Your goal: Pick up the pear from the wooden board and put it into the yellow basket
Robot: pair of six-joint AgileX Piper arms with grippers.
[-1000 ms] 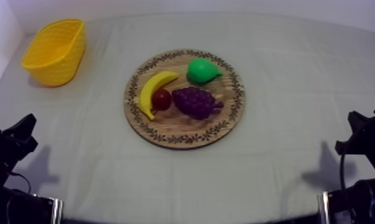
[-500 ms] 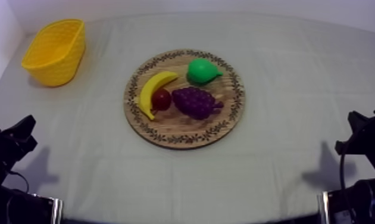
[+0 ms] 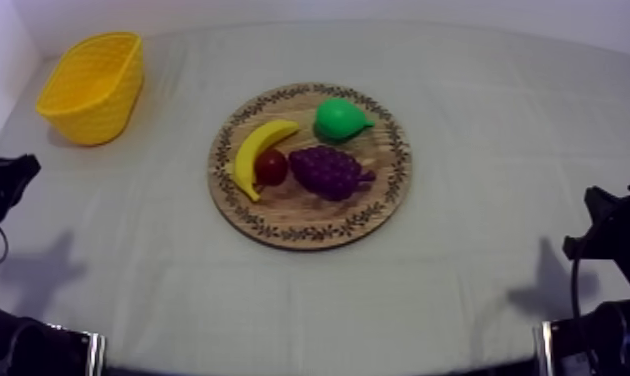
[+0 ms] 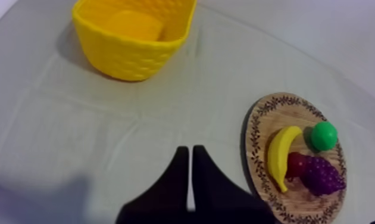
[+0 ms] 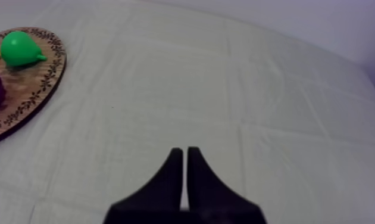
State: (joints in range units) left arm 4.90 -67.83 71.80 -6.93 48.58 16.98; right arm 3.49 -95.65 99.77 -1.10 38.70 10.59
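The green pear (image 3: 339, 118) lies on the far right part of the round wooden board (image 3: 384, 200), beside the purple grapes (image 3: 328, 170), a banana (image 3: 258, 152) and a small red fruit (image 3: 271, 166). The yellow basket (image 3: 92, 85) stands empty at the far left. My left gripper (image 3: 17, 171) hovers at the table's left edge, below the basket, shut with nothing held (image 4: 190, 156); from it the pear (image 4: 324, 134) and the basket (image 4: 133, 36) lie ahead. My right gripper (image 3: 601, 212) rests low at the right, shut and empty (image 5: 185, 156), with the pear (image 5: 20, 49) far off to its side.
Grey-white cloth covers the table (image 3: 499, 120). Open cloth lies between the basket and the board, and all along the front and right of the board.
My left arm has risen and moved up the left edge toward the basket. The right arm and the fruit have not moved.
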